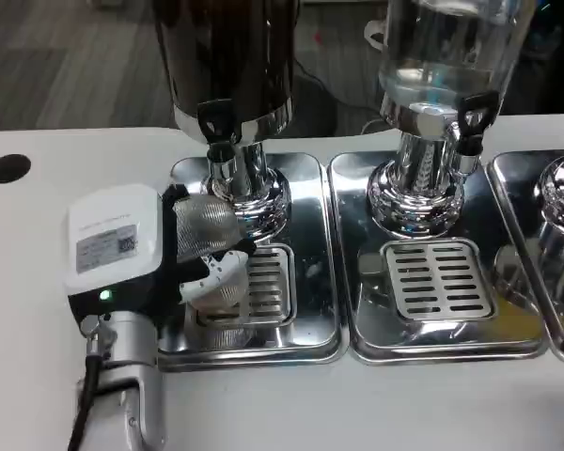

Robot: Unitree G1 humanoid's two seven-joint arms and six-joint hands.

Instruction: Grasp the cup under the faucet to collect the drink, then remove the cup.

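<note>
While gripping cup [207,224], L hand [174,254].

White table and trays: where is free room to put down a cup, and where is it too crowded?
Free: the white table strip in front of the trays, and the middle drip grate under the clear dispenser's faucet. Also the table's left side near the black hole. Crowded: the left grate, where the left hand holds the cup.
</note>
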